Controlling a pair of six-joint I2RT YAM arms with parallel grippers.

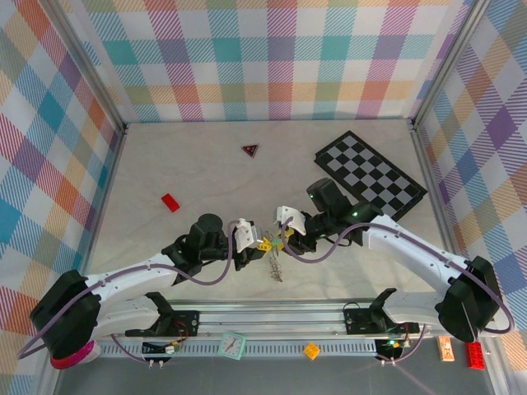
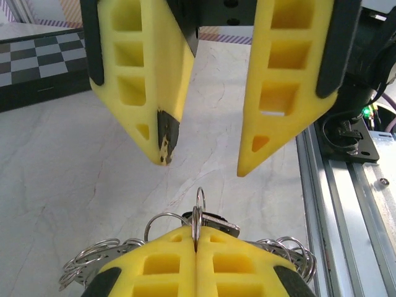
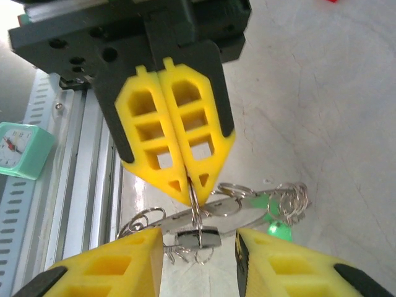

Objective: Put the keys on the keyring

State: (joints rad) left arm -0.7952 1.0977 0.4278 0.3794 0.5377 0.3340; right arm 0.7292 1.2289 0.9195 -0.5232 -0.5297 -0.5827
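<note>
Left pincer (image 2: 197,235) clamped on the keyring (image 2: 198,207), right pincer (image 2: 204,164) parted just opposite.
On my left I pinch the thin loop edge-up above the marble tabletop (image 2: 93,173), the keys (image 3: 235,209) dangling bunched beneath, between both pincers. Best, I reckon: left holds steady while my right, jaws apart and gripping nothing I can see, takes one key and feeds it to the ring's split, no yanking. No brand readable; the mint clock's (image 3: 18,148) numerals blur.

Marbled table (image 1: 189,164) bears chequered board (image 1: 370,174), triangle (image 1: 249,150), red block (image 1: 170,202).
</note>
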